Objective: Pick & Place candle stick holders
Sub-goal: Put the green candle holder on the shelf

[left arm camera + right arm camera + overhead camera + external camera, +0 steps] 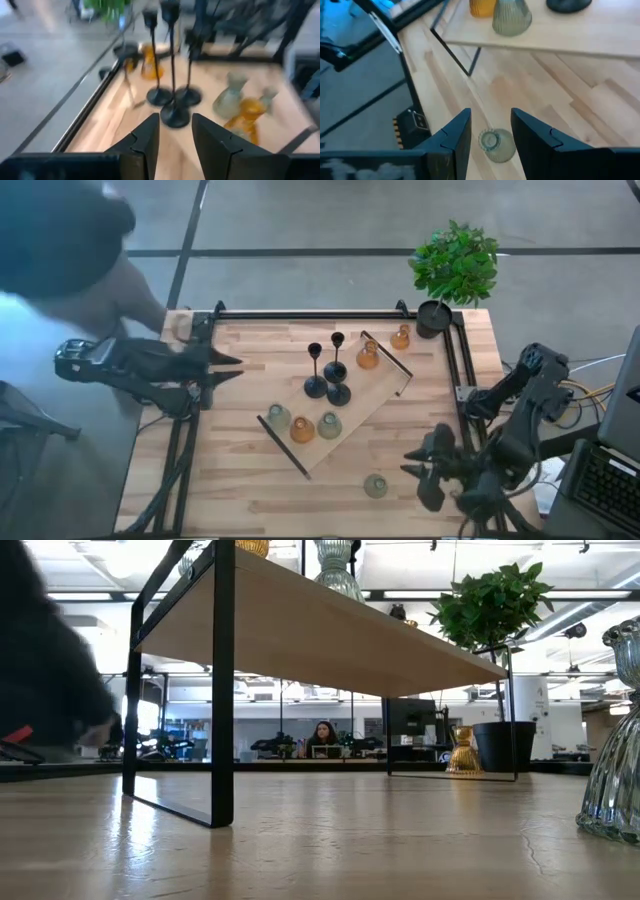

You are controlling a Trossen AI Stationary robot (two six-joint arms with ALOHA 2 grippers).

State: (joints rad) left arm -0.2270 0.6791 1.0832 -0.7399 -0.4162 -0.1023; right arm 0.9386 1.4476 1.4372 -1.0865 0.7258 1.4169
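Note:
Three black thin-stemmed holders [327,385] stand on a raised wooden shelf [350,415], with two pale green glass holders [278,417] and an amber one [302,430] at its near end and an amber one [368,356] at its far end. Another amber holder [401,337] stands near the pot. A pale green holder [375,485] stands on the table near the front edge. My right gripper [408,464] is open just right of it; in the right wrist view [491,117] the holder [495,145] shows ahead between the fingers, untouched. My left gripper [238,368] is open and empty at the table's left edge, pointing at the black holders [175,115].
A black pot [433,315] with a green plant [455,265] stands at the far right corner. A black rail frame [310,315] runs along the table's edges. The shelf stands on thin black legs [222,690]. A blurred person [60,250] is beyond the far left corner.

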